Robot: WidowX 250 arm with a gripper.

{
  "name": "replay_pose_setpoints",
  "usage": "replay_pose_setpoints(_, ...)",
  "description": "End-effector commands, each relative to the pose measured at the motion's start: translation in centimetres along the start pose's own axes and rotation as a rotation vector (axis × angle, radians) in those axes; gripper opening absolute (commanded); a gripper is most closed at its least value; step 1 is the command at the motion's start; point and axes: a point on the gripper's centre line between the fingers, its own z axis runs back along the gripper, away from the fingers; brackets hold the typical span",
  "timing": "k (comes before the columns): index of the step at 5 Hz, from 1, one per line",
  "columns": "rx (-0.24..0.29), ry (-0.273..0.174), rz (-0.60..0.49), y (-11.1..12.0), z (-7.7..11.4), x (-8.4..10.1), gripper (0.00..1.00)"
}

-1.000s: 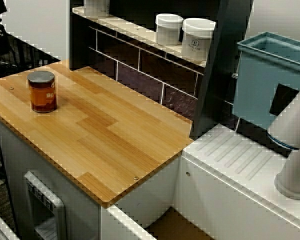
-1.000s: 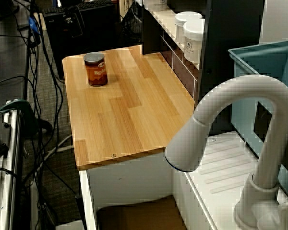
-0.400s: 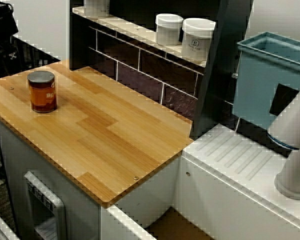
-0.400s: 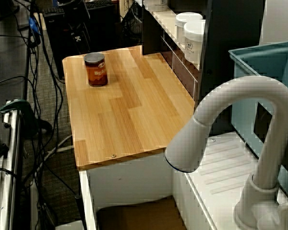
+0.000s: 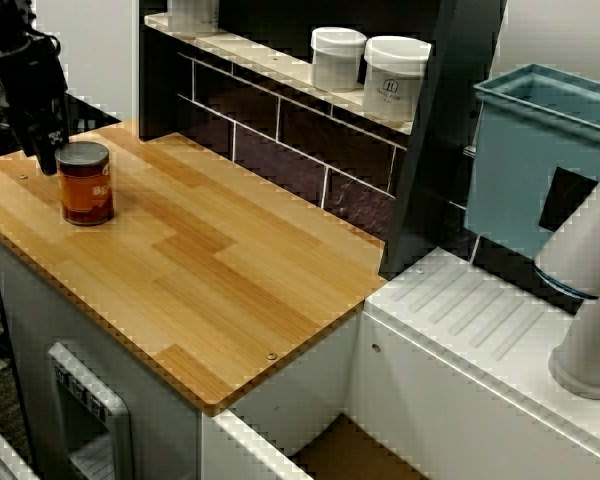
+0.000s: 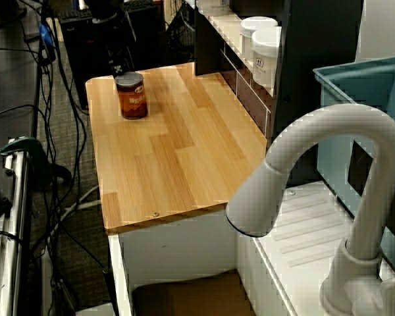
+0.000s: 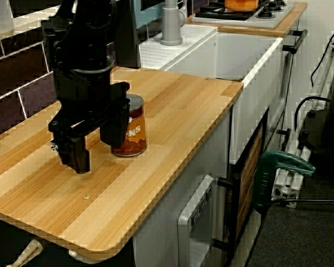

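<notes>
So the biggest thing you've got in front of you is the wooden counter [image 5: 230,270], with a white sink unit [image 5: 480,320] butted up against one end. Next down is the blue bin [image 5: 525,170] standing behind the sink. You can see its rim, but none of the views show what's in it. The white faucet [image 6: 329,171] curves over in front of that bin.

Your gripper [image 7: 96,157] is black and hangs low over the counter at the end away from the sink. In the view from the counter's end, its two fingers are spread apart with nothing between them, so it's released. It sits just beside the jar, not around it. I can't tell if one finger is touching the glass.

Up on the shelf there are three white canisters [image 5: 337,58], lids on at least two, contents hidden. Smallest is the jar [image 5: 85,183]: upright on the wood near that far end, dark lid on, wrapped in an amber-brown label.
</notes>
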Motion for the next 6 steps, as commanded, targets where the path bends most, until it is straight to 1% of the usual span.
replay_pose_setpoints(1,0.022,-0.038,-0.017,-4.0,0.9,1.9,1.0)
replay_pose_setpoints(2,-0.001,-0.045,0.012,-6.3,2.3,2.7,1.0)
replay_pose_setpoints(3,0.015,-0.059,0.048,-8.4,2.2,3.0,1.0)
replay_pose_setpoints(4,0.023,-0.029,0.056,-10.2,1.4,3.6,1.0)
replay_pose_setpoints(5,0.023,-0.021,0.052,-11.0,1.8,3.6,1.0)
replay_pose_setpoints(6,-0.015,-0.034,0.021,-10.0,3.5,3.3,1.0)
